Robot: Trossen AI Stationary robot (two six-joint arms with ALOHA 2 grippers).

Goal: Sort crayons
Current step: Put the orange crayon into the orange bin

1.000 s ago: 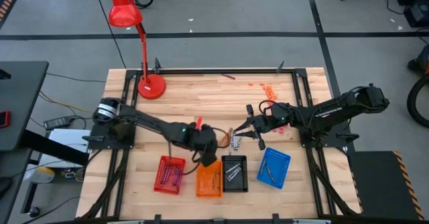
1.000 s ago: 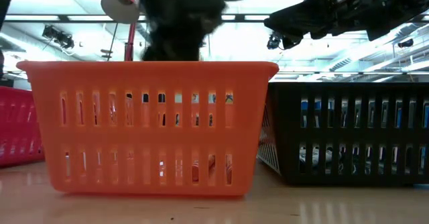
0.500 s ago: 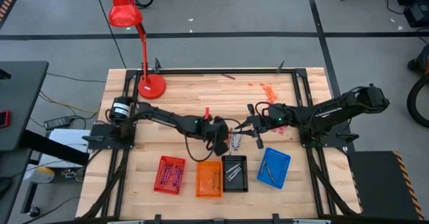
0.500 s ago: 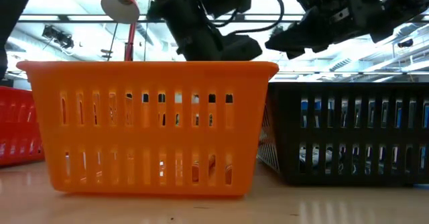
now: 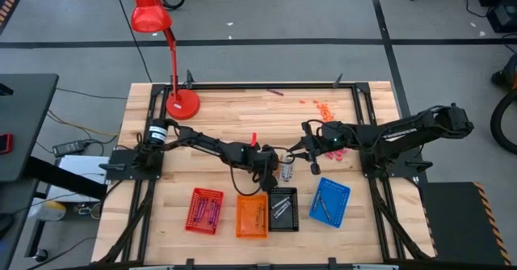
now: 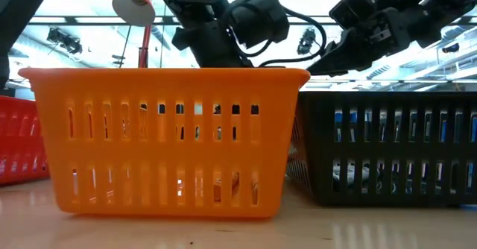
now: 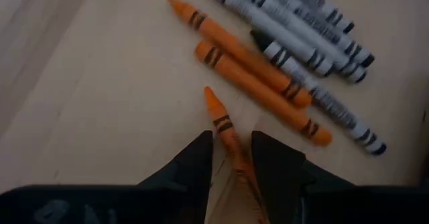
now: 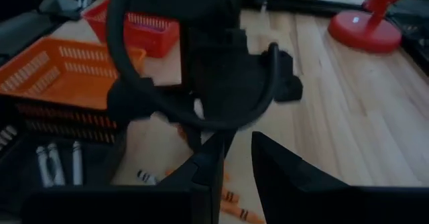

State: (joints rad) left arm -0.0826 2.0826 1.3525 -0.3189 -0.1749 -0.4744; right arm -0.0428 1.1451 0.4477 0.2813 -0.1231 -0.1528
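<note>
Loose crayons lie in a small pile (image 5: pixel 285 173) on the table, just beyond the black tray. In the left wrist view they show as several grey-white crayons (image 7: pixel 295 16) and orange crayons (image 7: pixel 251 66). My left gripper (image 7: pixel 233 163) is open, low over the pile (image 5: pixel 271 163). Its fingers stand on either side of one orange crayon (image 7: pixel 224 127) that lies flat on the wood, with a gap showing on both sides. My right gripper (image 5: pixel 308 157) is open and empty, just right of the pile, above the table (image 8: pixel 234 167).
Four mesh trays stand in a row near the front edge: red (image 5: pixel 204 210), orange (image 5: pixel 252 215), black (image 5: pixel 282 207) and blue (image 5: pixel 329 201), each holding crayons. A red desk lamp (image 5: pixel 182 103) stands at the far left. Tiny pink-orange bits (image 5: pixel 323 107) lie at the far right.
My left gripper has gone from above the orange tray toward the far edge and a little right, coming down over the crayon pile. The right gripper has stayed close beside the pile.
</note>
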